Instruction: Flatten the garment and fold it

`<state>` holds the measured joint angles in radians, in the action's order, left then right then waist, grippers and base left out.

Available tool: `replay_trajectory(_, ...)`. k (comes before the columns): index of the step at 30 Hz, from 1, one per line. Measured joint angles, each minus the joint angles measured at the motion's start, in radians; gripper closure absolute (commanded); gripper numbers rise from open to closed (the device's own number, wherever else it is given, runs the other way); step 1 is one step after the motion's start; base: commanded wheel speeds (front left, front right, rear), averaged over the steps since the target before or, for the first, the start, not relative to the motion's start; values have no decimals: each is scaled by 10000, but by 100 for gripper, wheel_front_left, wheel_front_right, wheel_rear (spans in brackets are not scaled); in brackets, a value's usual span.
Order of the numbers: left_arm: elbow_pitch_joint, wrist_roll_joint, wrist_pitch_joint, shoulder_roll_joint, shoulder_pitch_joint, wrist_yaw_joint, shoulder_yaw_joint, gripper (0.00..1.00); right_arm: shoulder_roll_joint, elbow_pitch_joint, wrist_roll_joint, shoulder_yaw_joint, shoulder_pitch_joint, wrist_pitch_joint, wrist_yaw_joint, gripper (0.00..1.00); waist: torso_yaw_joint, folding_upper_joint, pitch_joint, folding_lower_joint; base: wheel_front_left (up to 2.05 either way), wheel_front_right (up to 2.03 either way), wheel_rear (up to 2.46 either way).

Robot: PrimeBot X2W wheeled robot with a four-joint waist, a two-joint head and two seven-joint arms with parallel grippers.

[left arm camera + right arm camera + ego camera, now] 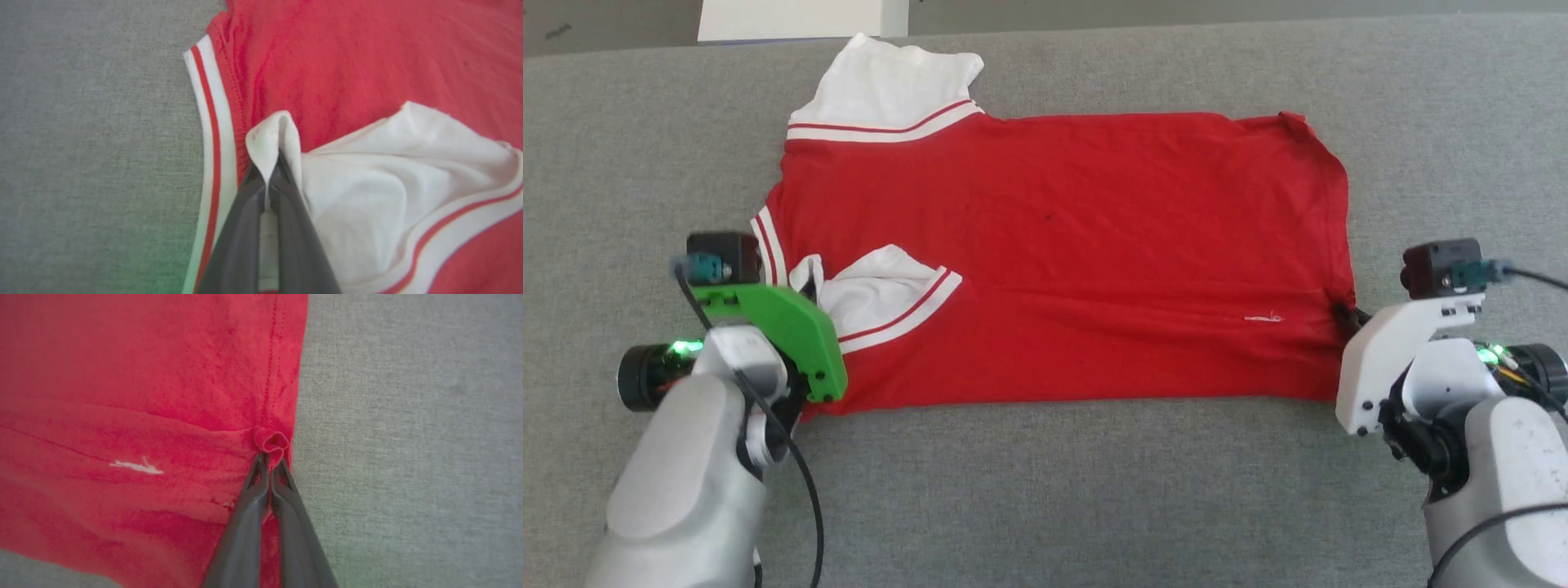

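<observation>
**Left gripper** (269,165): near left. Its fingers are pressed together on a raised pinch of the white near sleeve (392,163), which lies crumpled across the red body.

**Right gripper** (270,457): near right. Its fingers are closed on a small curl of the hem (274,442), just right of the white mark (137,467).

**T-shirt** (1062,237): red, lying sideways on the grey cloth surface (1045,490). The sleeves are to the left and the hem to the right. The far sleeve (890,82) is spread out beyond the body. The held cloth runs from both pairs of fingertips back toward the near side, with a long crease between the two grips.

**Handling note (judgement):** this looks like a lengthwise fold of the near part.
- Carry both pinches together and level, keeping the cloth taut between them so the fold line runs straight.
- Lift only just clear of the surface.
- Lay the bunched sleeve flat before letting go, or it may stay lumped inside the fold.
</observation>
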<state>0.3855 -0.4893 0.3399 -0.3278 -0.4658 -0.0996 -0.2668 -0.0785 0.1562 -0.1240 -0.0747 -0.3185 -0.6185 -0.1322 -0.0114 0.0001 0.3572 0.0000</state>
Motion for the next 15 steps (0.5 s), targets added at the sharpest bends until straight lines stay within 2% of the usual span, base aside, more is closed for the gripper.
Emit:
replay_trajectory(2, -105, -242, 639, -67, -143, -35, 21, 100, 33, -163, 38, -54, -97, -610, 0, 100, 21, 0, -1, 0, 0, 0, 0)
replay_trajectory(3, -150, -316, 719, -84, -160, -44, 36, 87, 59, -228, 59, -94, -96, -755, 0, 100, 33, 0, -14, 0, 0, 0, 0)
replay_trajectory(4, -207, -382, 757, -82, -153, -77, 63, 62, 96, -297, 81, -150, -91, -903, 0, 97, 50, 0, -38, 0, 0, 0, 0)
replay_trajectory(5, -268, -418, 752, -69, -140, -121, 94, 43, 134, -353, 79, -217, -81, -1001, 0, 62, 66, 0, -74, 1, 0, 0, 0)
replay_trajectory(6, -355, -410, 669, -65, -103, -169, 109, 0, 165, -420, 71, -251, -56, -1032, 0, 3, 82, 0, -121, 0, 0, 0, 0)
replay_trajectory(7, -426, -368, 483, -65, -35, -176, 107, 0, 199, -476, 36, -313, -14, -1030, 0, 0, 96, 0, -166, 1, 0, 0, 0)
replay_trajectory(10, -708, -148, -874, -54, 299, -376, 263, 0, 249, -742, -173, -410, 313, -529, 0, 0, 139, 0, -358, 1, 0, 0, 0)
replay_trajectory(15, -1225, 265, -3189, 174, 1155, -763, 568, 0, 263, -1060, -625, -617, 918, 1684, 0, 0, 197, 0, -842, 1, 0, 0, 0)
